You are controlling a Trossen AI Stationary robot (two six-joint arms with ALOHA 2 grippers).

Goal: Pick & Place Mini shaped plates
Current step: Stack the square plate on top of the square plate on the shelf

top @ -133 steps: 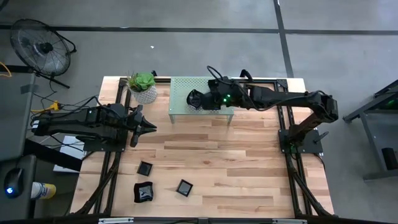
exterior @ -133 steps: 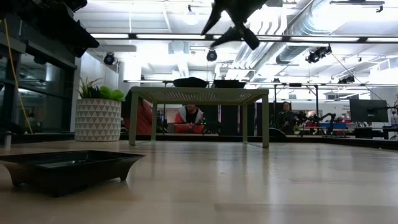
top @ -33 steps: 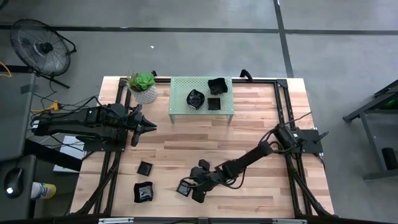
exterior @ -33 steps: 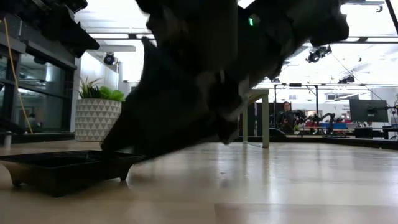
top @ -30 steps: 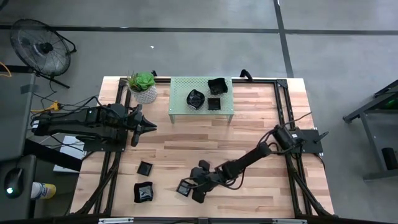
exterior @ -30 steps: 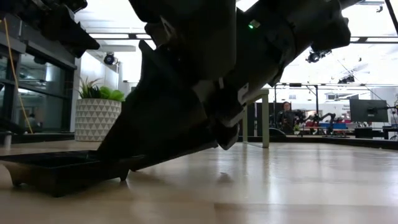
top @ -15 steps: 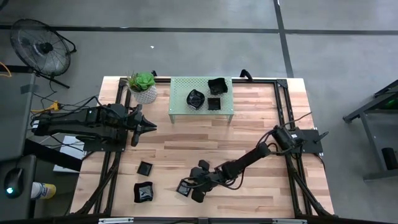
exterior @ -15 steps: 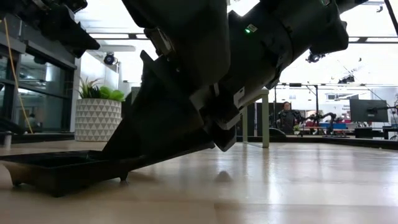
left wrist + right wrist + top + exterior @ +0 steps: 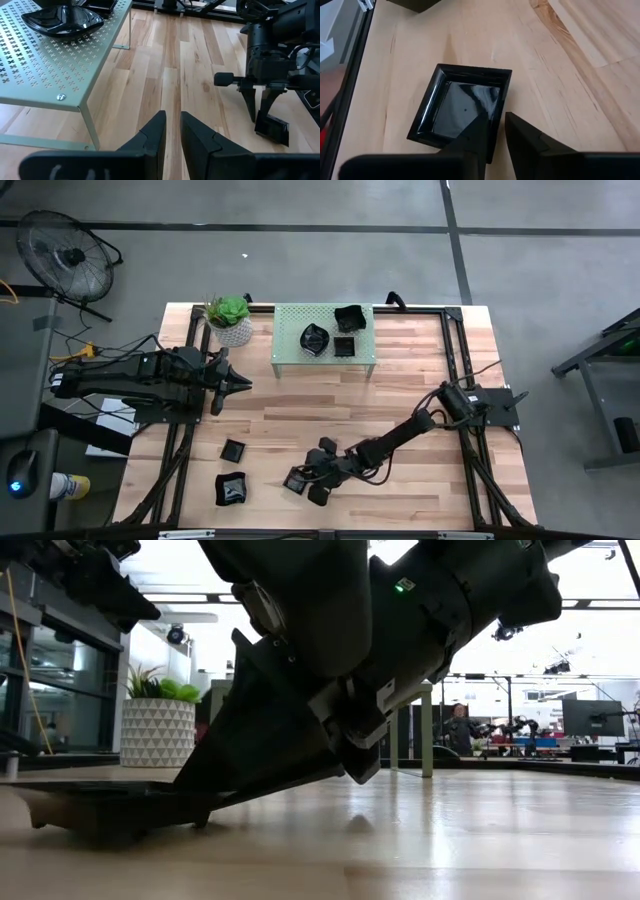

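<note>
A square black mini plate (image 9: 462, 107) lies near the table's front edge (image 9: 296, 481). My right gripper (image 9: 495, 122) is shut on its rim and slants down at it from the right. Two more black plates (image 9: 233, 450) (image 9: 231, 489) lie on the table to its left. On the green perforated stand (image 9: 290, 352) rest three plates (image 9: 314, 338) (image 9: 348, 317) (image 9: 343, 347). My left gripper (image 9: 172, 120) waits part open above the table's left side (image 9: 240, 385). My right gripper pinches the square plate's rim (image 9: 496, 131) on the side nearest it, one finger (image 9: 479, 131) inside the dish and one (image 9: 520, 131) outside. The fingers slant down from the table's right. The plate (image 9: 100, 802) sits tilted, its left end off the wood.
A green plant in a white pot (image 9: 232, 318) stands at the back left beside the stand. Bare wood lies between the stand and the front plates. A person sits in the room beyond the table (image 9: 305, 728).
My right gripper has moved across and down, and its fingers have drawn together on the square plate's rim. The plate has tipped: its left end has risen a little off the table while the end at the fingers stays low.
</note>
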